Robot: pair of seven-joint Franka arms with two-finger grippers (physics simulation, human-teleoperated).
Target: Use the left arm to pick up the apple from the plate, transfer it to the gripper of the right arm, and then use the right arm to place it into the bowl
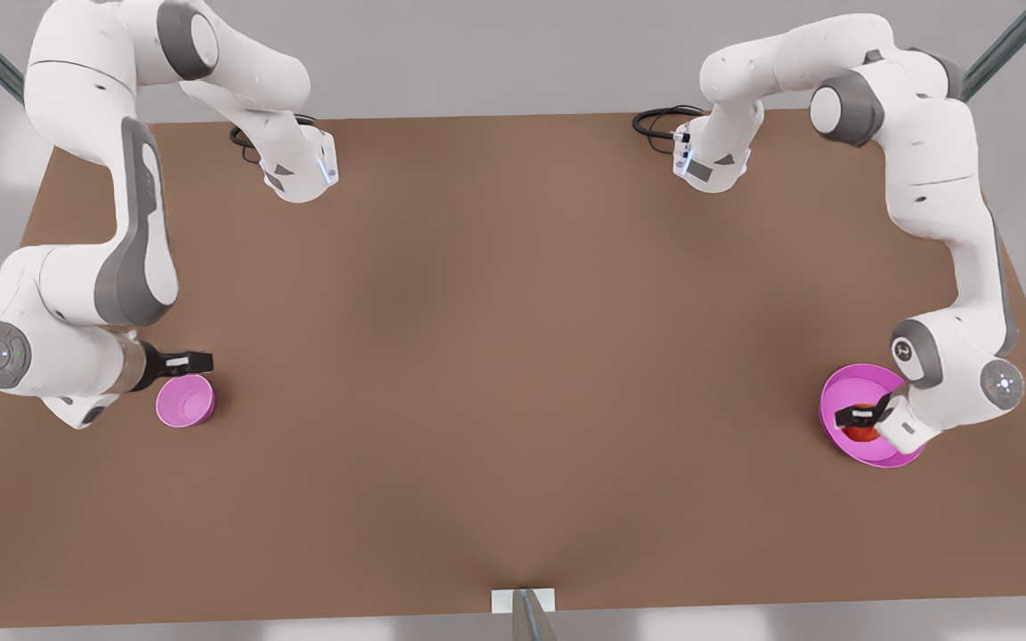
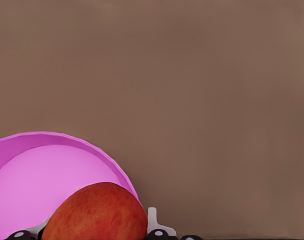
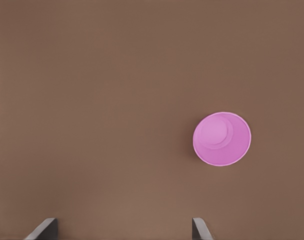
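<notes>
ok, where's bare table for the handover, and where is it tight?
Free: the wide brown table between the bowl and the plate. Tight: the front view's right, where the left gripper straddles the apple on the plate; and beside the bowl, where the right gripper waits, open.

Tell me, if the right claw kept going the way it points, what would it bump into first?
Probably the bare table. The right claw points down with fingers apart, and the bowl lies off to one side of its line, not between the fingers, though depth is hard to judge.
</notes>
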